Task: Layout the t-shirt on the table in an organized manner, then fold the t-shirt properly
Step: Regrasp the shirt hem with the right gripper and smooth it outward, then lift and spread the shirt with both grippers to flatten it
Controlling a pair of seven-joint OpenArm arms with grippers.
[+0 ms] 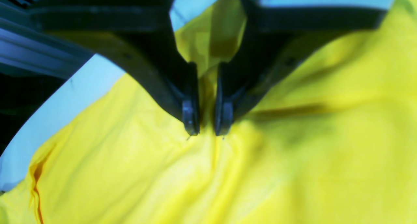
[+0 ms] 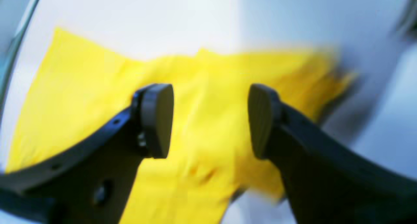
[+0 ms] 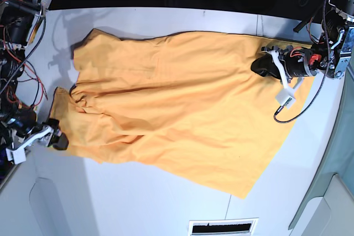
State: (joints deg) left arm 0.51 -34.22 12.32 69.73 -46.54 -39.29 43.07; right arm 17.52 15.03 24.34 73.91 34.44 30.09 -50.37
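- The right end effector, black with flat oval pads, sits at the base view's left edge, beside the bunched left end of the shirt. In its wrist view the two pads stand wide apart with nothing between them; the cloth lies beyond them.
- The large plain orange-yellow soft cloth t-shirt lies spread across the middle of the flat white matte tabletop, wrinkled and gathered at its left end, smoother toward the right, one corner pointing to the near edge.
- The left end effector, black with narrow tips, rests on the shirt's upper right edge. Its wrist view shows the fingertips drawn close together, pinching a raised fold of the yellow fabric.
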